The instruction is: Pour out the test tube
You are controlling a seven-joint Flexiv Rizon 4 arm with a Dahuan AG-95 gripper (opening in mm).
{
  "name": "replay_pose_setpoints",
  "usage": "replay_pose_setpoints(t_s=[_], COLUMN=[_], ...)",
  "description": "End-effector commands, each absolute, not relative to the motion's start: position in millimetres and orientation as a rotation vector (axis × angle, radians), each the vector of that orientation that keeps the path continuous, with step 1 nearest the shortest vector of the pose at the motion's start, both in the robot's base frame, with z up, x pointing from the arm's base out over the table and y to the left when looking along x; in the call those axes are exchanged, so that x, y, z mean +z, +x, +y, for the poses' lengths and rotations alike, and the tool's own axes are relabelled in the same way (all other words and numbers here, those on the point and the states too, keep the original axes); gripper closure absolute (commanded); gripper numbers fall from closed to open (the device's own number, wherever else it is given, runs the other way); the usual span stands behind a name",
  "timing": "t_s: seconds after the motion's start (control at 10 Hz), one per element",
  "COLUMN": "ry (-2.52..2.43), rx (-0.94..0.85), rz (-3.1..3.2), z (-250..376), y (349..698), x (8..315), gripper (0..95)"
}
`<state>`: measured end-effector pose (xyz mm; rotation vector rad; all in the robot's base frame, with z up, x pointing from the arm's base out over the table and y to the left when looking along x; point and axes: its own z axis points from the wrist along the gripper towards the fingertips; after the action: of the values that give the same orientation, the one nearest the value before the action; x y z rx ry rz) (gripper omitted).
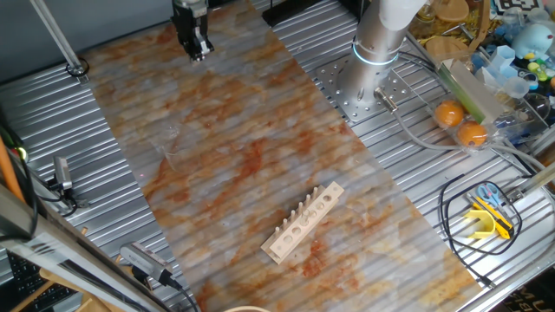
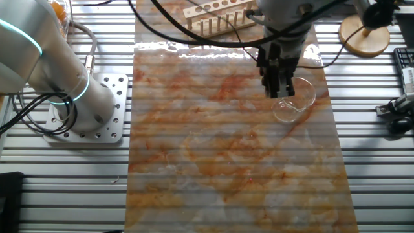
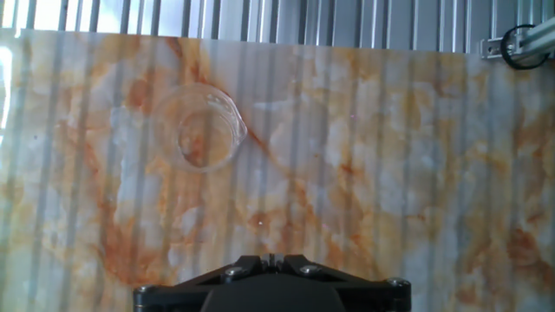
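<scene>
My gripper [image 1: 198,50] hangs above the far end of the marble-patterned mat [image 1: 260,165], fingers pointing down. In the other fixed view the gripper [image 2: 282,92] stands just at the left rim of the clear glass beaker [image 2: 293,101]. In the hand view the beaker [image 3: 201,130] stands upright at the upper left, ahead of the gripper [image 3: 271,257], whose jaws are pressed together with nothing visible between them. I cannot make out the test tube in any view. The pale wooden rack [image 1: 303,224] lies on the mat; it also shows in the other fixed view [image 2: 217,11].
The arm's base [image 1: 373,61] is bolted to the ribbed metal table beside the mat. Two oranges [image 1: 460,123], cables and a yellow-handled tool [image 1: 490,221] lie at the right. A wooden stand [image 2: 365,35] and a metal clamp [image 3: 529,43] sit near the mat's edge.
</scene>
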<state>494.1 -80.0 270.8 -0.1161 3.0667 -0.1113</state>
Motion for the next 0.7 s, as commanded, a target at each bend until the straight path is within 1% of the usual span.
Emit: replay_pose_setpoints(t_s=[0.1, 0.7], ry=[-0.125, -0.113], rx=[-0.117, -0.123], rz=[3.059, 3.055], z=[-80.6, -82.1], y=[494.5, 497.0], x=[269.8, 267.5], gripper=[95.0, 95.0])
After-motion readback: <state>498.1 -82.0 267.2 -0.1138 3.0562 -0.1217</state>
